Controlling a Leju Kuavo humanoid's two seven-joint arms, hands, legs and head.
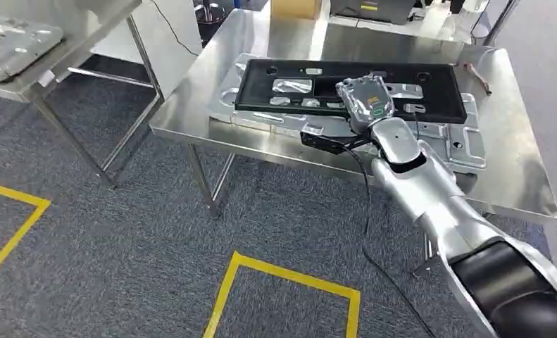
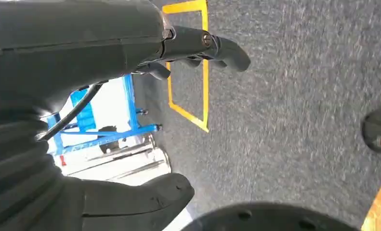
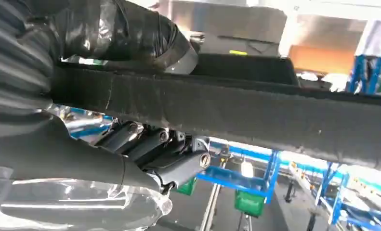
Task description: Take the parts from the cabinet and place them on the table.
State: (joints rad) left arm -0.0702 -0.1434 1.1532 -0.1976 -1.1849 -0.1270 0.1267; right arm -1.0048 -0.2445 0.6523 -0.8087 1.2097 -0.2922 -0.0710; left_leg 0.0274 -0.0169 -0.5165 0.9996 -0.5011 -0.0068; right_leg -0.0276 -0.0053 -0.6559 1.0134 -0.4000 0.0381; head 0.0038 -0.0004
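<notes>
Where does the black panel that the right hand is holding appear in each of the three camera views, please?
Head view: the black panel lies across the silver parts on the steel table, upper centre.
Right wrist view: its edge runs as a dark band across the picture.
Left wrist view: not in it.
Shared landmark: the right hand gripping the panel's edge.

One black frame part (image 1: 346, 88), two silver stamped panels (image 1: 465, 144), two steel tables (image 1: 522, 176), (image 1: 64, 53).

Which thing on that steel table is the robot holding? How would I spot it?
Find the steel table ahead. On the silver stamped panels lies a long black frame, its near edge gripped by the right hand. It is the only black, flat, rectangular piece with cut-outs.
</notes>
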